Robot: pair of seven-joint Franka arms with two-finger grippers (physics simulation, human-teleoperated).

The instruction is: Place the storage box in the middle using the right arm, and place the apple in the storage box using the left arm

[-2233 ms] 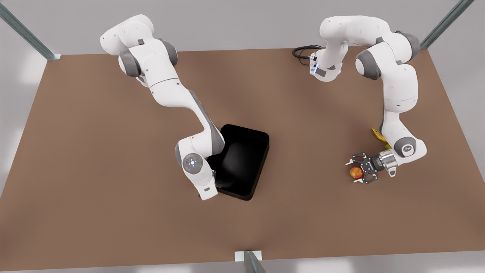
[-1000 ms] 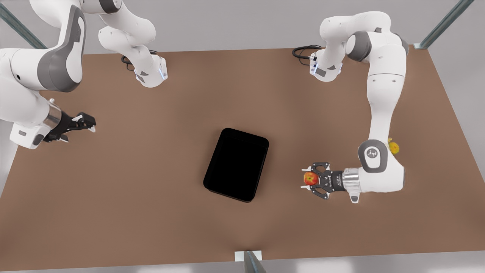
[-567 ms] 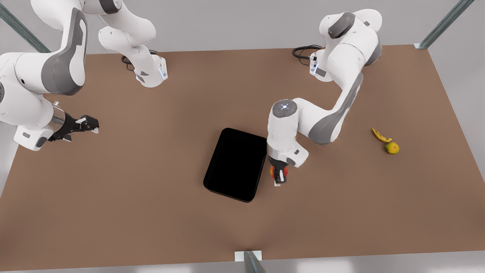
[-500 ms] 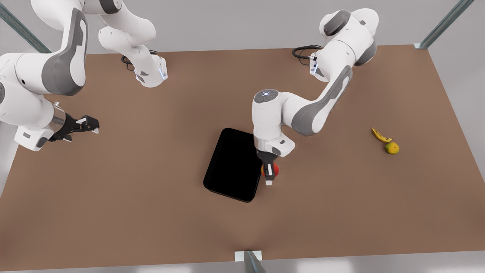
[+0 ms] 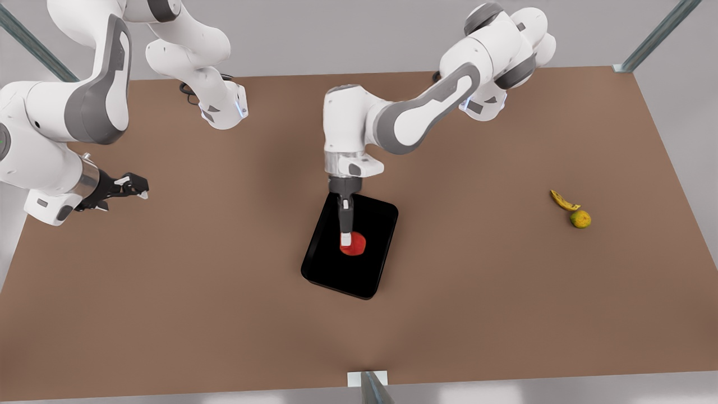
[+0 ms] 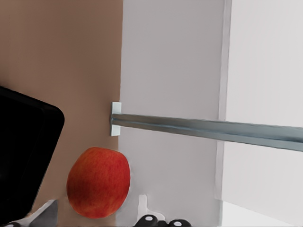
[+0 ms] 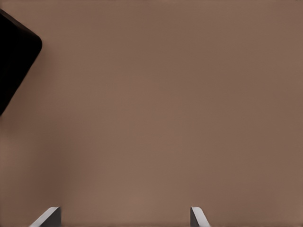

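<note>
The brown bench (image 5: 505, 314) takes up most of the front view, with a white arm reaching in from each upper corner. The arm based at the upper right of the frame bends toward the centre and points straight down. The arm at the far left of the frame waits, held out over bare bench well apart from everything else.

The storage box (image 5: 331, 269) lies near the centre of the front view, matt black and plain, turned slightly so that its long sides lean to the right. In the right wrist view one rounded corner of it sits at the upper left.

The left pincer (image 5: 346, 238) hangs over the middle of the storage box. In the left wrist view its fingers (image 6: 47, 213) stand on either side of the apple (image 5: 356, 246) and are spread apart, with a gap between each and the fruit. Whether the fruit already touches the box floor is hard to tell from these angles. A grey metal rail (image 6: 213, 127) crosses that view behind the apple.

The right pincer (image 5: 137, 188), at the left of the front view, is spread wide and holds nothing; its two pale fingertips (image 7: 49, 215) stand far apart over bare bench.

At the right of the front view a small yellow banana (image 5: 560, 200) lies just beside a green-and-orange round fruit (image 5: 580, 219), well apart from the box.
</note>
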